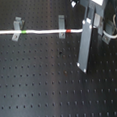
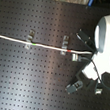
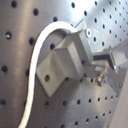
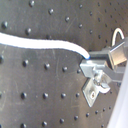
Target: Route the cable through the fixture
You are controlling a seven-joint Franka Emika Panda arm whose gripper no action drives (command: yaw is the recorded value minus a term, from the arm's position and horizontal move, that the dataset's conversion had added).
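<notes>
On the perforated board point(image 1: 41, 85), the cable point(image 1: 42, 32) runs straight across from the first exterior view's left edge toward the right, passing through two fixtures: the left fixture point(image 1: 17, 28) and the middle fixture point(image 1: 61, 25), which stand well apart along its line. The cable runs on past the gripper point(image 1: 87, 25) at the first exterior view's right. In the second exterior view, the same cable point(image 2: 13, 39) crosses from the left edge through both brackets to the arm point(image 2: 105, 43) at the right. In both wrist views, a third fixture point(image 3: 65, 62) sits on the board beside a bend of the cable.
</notes>
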